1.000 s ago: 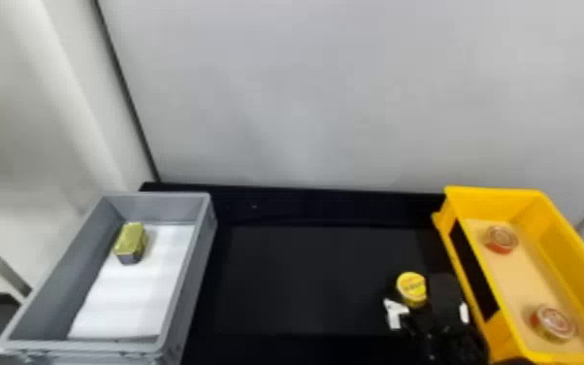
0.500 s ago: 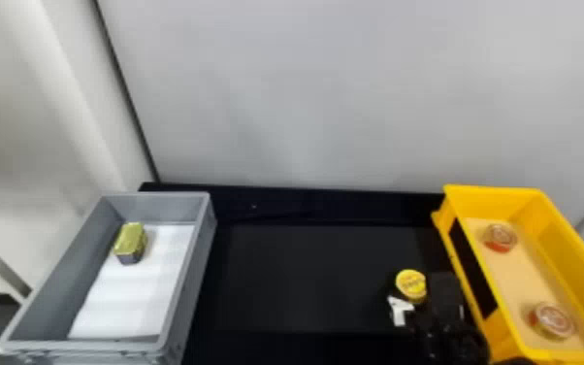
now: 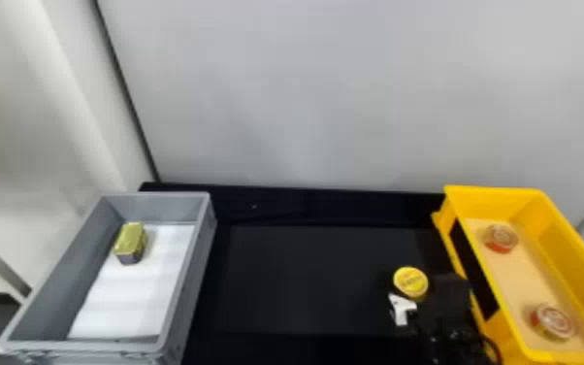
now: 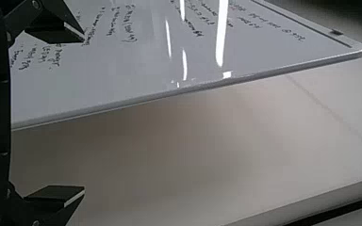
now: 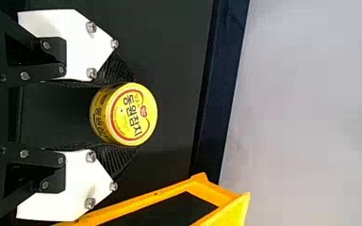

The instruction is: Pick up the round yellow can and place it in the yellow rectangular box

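At the lower right of the head view, my right gripper [image 3: 421,300] is beside the yellow box, around the round yellow can [image 3: 411,281]. From the right wrist view, both ribbed fingers of this right gripper [image 5: 133,116] press against opposite sides of the can [image 5: 122,113], whose lid faces the camera. Whether the can is off the black table cannot be told. The yellow rectangular box [image 3: 492,196] holds two round red-sided cans, one toward the back and one toward the front. My left gripper [image 4: 84,114] is held open in its wrist view, facing a whiteboard, its fingers wide apart around nothing.
A grey box [image 3: 206,252] stands at the left with a gold-topped rectangular can [image 3: 131,240] on its white liner. Black tabletop [image 3: 305,276] lies between the boxes, with a pale wall behind. The yellow box's near side wall rises close to the right gripper.
My right gripper has closed in on the can, its left white plate shifting nearer. The can has moved very slightly toward the back. Both boxes are unchanged.
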